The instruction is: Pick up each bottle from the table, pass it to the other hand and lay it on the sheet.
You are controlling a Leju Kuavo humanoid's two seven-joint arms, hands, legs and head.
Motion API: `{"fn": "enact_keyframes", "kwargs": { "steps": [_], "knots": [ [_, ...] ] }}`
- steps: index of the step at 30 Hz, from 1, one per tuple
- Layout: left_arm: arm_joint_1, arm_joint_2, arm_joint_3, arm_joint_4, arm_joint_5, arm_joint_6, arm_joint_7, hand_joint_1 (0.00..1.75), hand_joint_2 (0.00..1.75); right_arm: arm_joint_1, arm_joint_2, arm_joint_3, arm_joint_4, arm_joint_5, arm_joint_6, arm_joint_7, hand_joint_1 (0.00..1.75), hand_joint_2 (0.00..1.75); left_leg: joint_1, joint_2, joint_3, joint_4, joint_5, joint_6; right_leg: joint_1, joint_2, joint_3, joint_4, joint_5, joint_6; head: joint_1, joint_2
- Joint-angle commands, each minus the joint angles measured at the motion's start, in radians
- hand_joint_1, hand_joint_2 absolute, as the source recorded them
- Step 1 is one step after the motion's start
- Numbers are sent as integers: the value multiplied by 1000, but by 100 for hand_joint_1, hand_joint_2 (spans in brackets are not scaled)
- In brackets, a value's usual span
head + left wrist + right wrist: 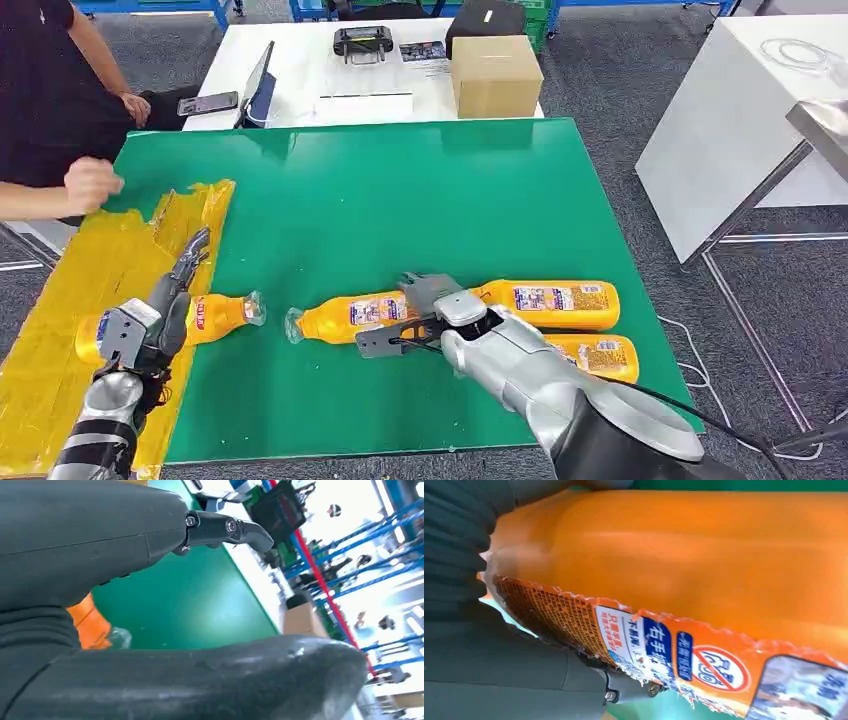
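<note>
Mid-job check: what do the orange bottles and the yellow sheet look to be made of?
Orange bottles: likely thin plastic, glossy, with clear caps and printed wrap labels. Yellow sheet: looks like taped-down plastic film or tape strips, shiny with creases and ragged edges; exact material unclear.

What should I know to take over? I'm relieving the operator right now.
Left hand: rests over a bottle lying across the edge of the yellow sheet, fingers stretched out; whether it still grips is unclear.
Right hand: on the middle bottle on the green mat; the right wrist view shows that bottle close against the hand, but a closed grip is not certain.
Two more bottles lie by the right arm: a long one and a nearer one.
Done: one bottle at the sheet. Left: three on the mat.
A person's hand is near the sheet's far end.
</note>
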Motion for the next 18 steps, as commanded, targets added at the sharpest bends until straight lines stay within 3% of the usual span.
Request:
{"fn": "enact_keyframes", "kwargs": {
  "steps": [1, 5, 9, 13, 18],
  "knots": [
    [-36, -51, 44, 11, 11, -11, 4, 0, 0, 26, -6, -23, 70, 1, 21, -3, 175, 175, 1, -2, 0, 0, 0, 0, 1, -3, 2, -1, 0, -1, 0, 0],
    [-34, -85, 122, 5, 27, -56, 22, 0, 0, 25, 2, -191, 42, -51, -101, -37, 175, 175, 1, -3, 1, -1, 0, 1, 2, -4, 4, -2, -1, -1, 0, 0],
    [-33, -84, 123, 5, 27, -56, 22, 0, 0, 22, 4, -191, 41, -50, -101, -37, 175, 175, 1, -1, 0, 0, -1, 0, 2, -2, 2, -1, -1, -1, 0, 0],
    [-10, -137, 199, -61, 190, -128, 135, 0, 0, 48, -3, -412, -52, -140, -394, -207, 175, 175, 0, -1, -2, 0, 0, 0, 1, -1, 0, 0, 0, 0, 0, 0],
    [55, -198, 203, -182, 425, -179, 238, 0, 0, 82, -31, -629, -285, -185, -403, -340, 175, 175, 0, 0, -7, 1, 0, 0, 1, 0, -5, 1, 0, 0, 0, 0]
  ]
}}
